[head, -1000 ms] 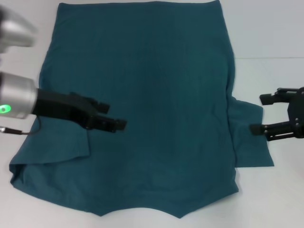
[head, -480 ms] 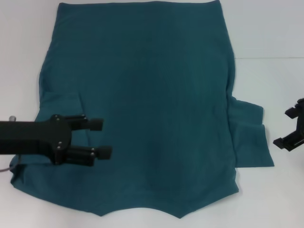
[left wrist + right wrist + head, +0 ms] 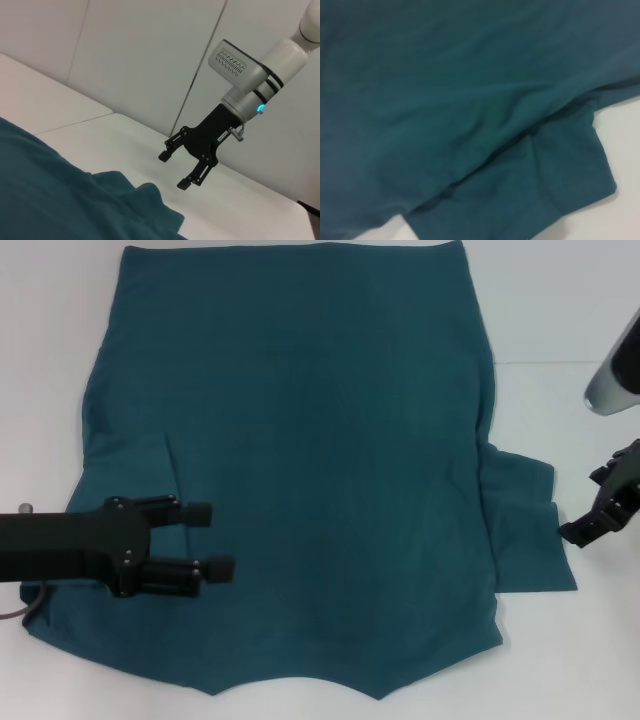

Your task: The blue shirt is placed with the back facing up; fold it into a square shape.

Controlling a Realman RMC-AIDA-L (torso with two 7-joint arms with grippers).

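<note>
Dark teal-blue fabric shirt (image 3: 300,450) flat on white counter (image 3: 560,300).
Left claw (image 3: 210,540) spread above left sleeve; right claw (image 3: 598,510) spread beside right sleeve.

matt cloth blue shirt (image 3: 300,440), seemingly smooth table (image 3: 560,300)

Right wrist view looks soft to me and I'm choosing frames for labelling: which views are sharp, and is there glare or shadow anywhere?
Right wrist view: the shirt fills it, its folds soft and slightly out of focus. Head view: sharp, evenly lit, no glare, only faint shadow under the left gripper and along the table by the shirt's edge. Left wrist view: the right gripper reads crisply against the pale wall.
</note>
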